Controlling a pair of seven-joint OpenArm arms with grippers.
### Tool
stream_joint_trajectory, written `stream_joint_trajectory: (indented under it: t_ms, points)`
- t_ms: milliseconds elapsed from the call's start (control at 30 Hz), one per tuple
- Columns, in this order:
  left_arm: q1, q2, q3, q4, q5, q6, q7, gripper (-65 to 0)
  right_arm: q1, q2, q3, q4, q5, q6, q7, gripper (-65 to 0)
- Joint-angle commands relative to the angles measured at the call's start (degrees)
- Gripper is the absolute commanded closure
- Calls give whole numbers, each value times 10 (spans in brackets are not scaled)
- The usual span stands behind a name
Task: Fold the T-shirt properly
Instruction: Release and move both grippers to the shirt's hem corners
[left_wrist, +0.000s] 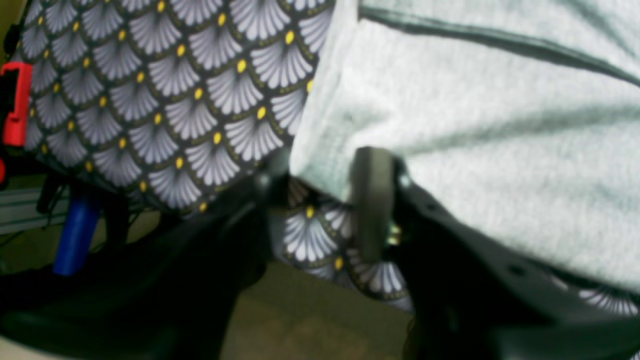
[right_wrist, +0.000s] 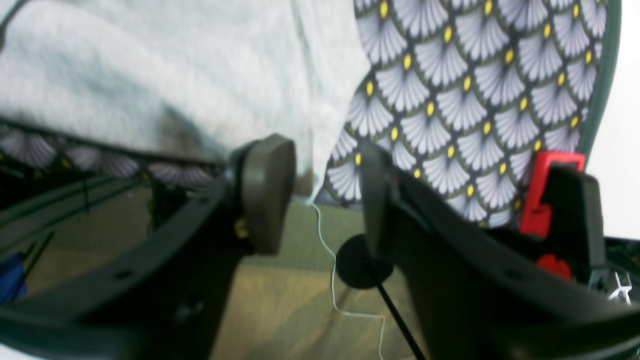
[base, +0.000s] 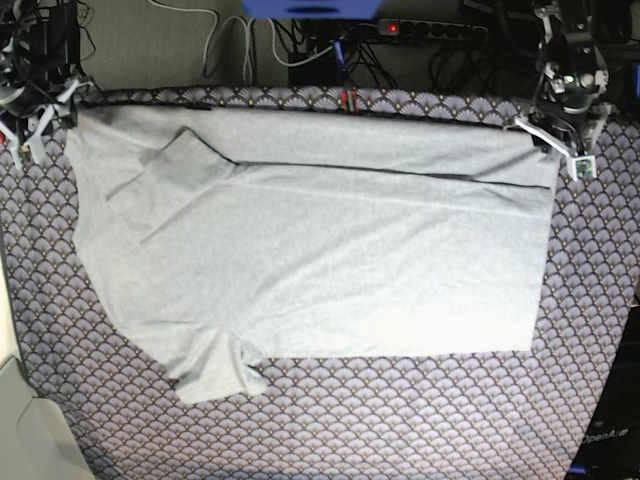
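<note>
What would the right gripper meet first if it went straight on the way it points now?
Probably the T-shirt: its edge hangs between the open fingers of the right gripper, with the patterned tablecloth beneath and beside it. Depth is hard to judge.

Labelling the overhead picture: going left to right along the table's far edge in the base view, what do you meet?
Right gripper → T-shirt spread on the tablecloth → left gripper, with the shirt's far corners by the grippers.

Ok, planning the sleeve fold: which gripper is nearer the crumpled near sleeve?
Right. The right gripper is at the far corner on the crumpled sleeve's side; the left gripper is at the opposite far corner.
</note>
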Motion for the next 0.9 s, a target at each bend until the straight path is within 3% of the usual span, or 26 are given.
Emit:
stream_joint_trajectory:
  t_ms: [0,233,433,567,667,767,867]
  points:
    - [-1,-7,-5,12,4,4,-12,-252,-1,10,15,8,4,1,8,-290]
    - [-2,-9,-6,33,4,4,-12,-300,31,15,68,8,4,1,7,-294]
    - [-26,-5,-40,107,4,4,-7,-332,114,63,64,7,3,1,2,-298]
    - [-80,-5,-50,106,4,4,-7,-332,213,99,-6,-27,2,-1,1,-298]
    - [-141,-5,-46,85,5,4,-6,-332,322,112,-82,-112,-1,-2,1,-298]
    - [-212,-1,-37,47,8,4,-6,-332,444,105,-155,-233,-47,-2,7,-298]
    - [-276,2,-16,-13,10,4,-6,-332,546,76,-204,-352,-103,-2,32,-298]
